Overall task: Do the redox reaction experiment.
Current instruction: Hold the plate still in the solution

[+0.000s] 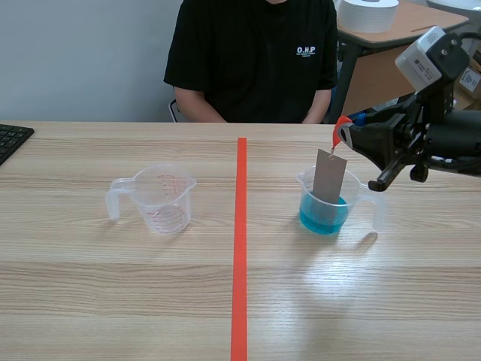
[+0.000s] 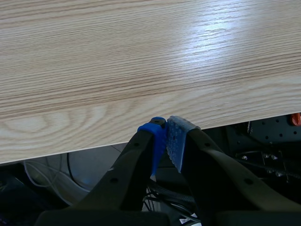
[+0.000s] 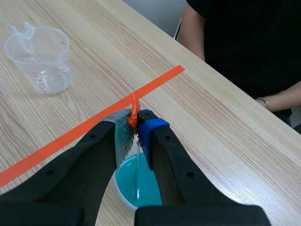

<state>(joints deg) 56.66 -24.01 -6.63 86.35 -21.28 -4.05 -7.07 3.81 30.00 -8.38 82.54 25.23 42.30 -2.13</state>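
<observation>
The right pincer point(image 1: 343, 134) pinches a small orange-red tag point(image 1: 342, 124). A flat grey metal plate point(image 1: 329, 177) hangs from the tag. Its low end dips into smooth blue water point(image 1: 323, 216) in a round clear plastic cup point(image 1: 304, 188) on the right of the wooden tabletop point(image 1: 113, 286). An empty clear plastic jug point(image 1: 160, 199) stands well apart on the left. The left pincer point(image 2: 165, 136) is pressed together on nothing, by the near tabletop edge.

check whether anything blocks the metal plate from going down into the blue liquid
Nothing visible does. The grey metal plate hangs by its red tab from the right gripper, its lower end already inside the open measuring cup of blue liquid.
</observation>
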